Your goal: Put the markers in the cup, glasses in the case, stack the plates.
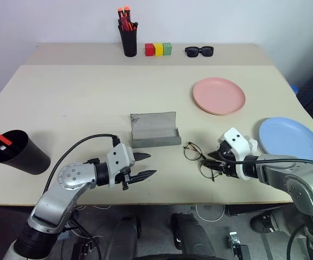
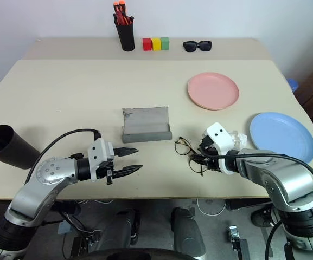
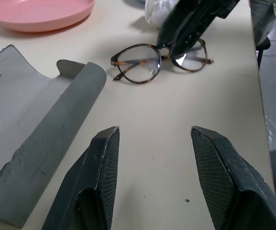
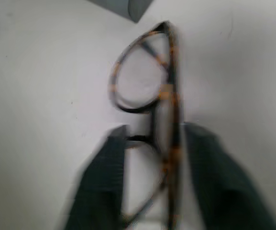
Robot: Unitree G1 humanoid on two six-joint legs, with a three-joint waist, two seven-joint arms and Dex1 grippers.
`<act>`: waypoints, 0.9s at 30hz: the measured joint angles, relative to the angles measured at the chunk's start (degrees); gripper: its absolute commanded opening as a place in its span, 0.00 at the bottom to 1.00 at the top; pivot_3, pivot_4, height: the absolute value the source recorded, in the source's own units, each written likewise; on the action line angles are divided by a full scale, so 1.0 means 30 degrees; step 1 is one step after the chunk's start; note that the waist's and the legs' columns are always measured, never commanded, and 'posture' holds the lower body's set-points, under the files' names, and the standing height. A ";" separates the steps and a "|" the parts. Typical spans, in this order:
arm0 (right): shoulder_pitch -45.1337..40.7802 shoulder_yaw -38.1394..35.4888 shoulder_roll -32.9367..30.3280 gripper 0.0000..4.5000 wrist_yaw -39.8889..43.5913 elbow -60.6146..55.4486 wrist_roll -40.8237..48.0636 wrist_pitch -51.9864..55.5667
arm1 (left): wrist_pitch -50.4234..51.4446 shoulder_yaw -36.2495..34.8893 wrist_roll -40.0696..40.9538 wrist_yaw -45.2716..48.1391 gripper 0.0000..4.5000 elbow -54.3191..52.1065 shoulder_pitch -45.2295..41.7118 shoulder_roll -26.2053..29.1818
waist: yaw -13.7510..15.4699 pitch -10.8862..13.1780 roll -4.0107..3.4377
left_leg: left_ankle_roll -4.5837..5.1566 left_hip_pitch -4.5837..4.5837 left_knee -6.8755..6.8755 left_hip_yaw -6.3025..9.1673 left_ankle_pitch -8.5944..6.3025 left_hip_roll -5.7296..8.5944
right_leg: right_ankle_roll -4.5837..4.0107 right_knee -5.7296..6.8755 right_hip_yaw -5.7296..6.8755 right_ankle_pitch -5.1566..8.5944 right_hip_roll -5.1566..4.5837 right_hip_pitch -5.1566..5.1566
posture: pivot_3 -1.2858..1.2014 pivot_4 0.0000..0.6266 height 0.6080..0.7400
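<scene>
While the right wrist view is smeared, we still make out the glasses (image 4: 149, 110) lying between the two dark fingers (image 4: 104, 182), one lens half hidden under the right gripper (image 1: 215, 162) – whether its jaws are clenched on the frame or merely straddle it, we cannot tell. The glasses rest on the desk (image 1: 91, 92) just right of the open case (image 1: 155, 130). The left gripper (image 1: 144, 166) hovers before the case, jaws released and empty. The cup (image 1: 18, 152) is cut off in the right eye view.
</scene>
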State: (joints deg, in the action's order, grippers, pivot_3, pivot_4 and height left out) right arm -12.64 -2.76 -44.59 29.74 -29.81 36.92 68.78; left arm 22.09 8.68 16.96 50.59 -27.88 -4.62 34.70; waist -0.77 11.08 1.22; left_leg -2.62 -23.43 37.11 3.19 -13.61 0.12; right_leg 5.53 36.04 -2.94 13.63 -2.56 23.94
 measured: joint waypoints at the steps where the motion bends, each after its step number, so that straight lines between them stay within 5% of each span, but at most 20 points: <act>1: -0.0108 -0.0078 0.0017 0.01 0.0250 -0.0480 0.0324 -0.0041 | 0.0003 0.0064 0.0000 0.0004 0.53 -0.0001 -0.0014 0.0007 | -0.0019 -0.0007 0.0008 | 0.0000 0.0010 0.0000 0.0001 0.0000 -0.0006 | 0.0002 -0.0001 0.0000 0.0001 0.0008 -0.0008 | 0.52 0.24 1.00; 16: -0.1905 0.0290 -0.0841 0.01 0.1095 -0.0516 -0.0198 -0.0912 | -0.0035 -0.0263 -0.0012 -0.0679 0.53 0.0057 0.0703 0.0075 | -0.0097 0.0010 -0.0017 | 0.0000 -0.0003 -0.0004 -0.0007 -0.0001 -0.0010 | 0.0003 -0.0011 -0.0002 0.0002 0.0003 0.0014 | 0.52 0.24 1.00; 20: -0.5558 0.2097 -0.1136 0.01 0.2845 -0.0105 -0.1304 -0.3417 | -0.0175 -0.1214 -0.0026 -0.1472 0.53 0.0307 0.1298 0.0035 | -0.0127 0.0026 -0.0046 | 0.0000 -0.0005 -0.0024 -0.0014 -0.0001 -0.0017 | 0.0001 -0.0002 -0.0005 0.0003 0.0020 0.0037 | 0.52 0.24 1.00; 27: -1.0416 0.7369 0.0967 0.01 0.7452 0.6837 -0.5423 -1.0156 | -0.0374 -0.1978 -0.0023 -0.1998 0.53 0.0676 0.2075 0.0030 | -0.0091 0.0032 -0.0043 | 0.0000 -0.0016 -0.0026 -0.0025 -0.0001 -0.0008 | -0.0004 -0.0010 -0.0008 -0.0004 0.0001 0.0041 | 0.52 0.24 1.00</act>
State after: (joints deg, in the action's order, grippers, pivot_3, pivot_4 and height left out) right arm -43.89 19.35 -41.69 52.09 -9.30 20.65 38.32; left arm 20.97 2.74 16.89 44.60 -25.85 1.61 34.79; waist -1.05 11.18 1.10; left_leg -2.62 -23.48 37.03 3.12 -13.61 0.10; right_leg 5.52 36.01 -2.97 13.61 -2.55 24.07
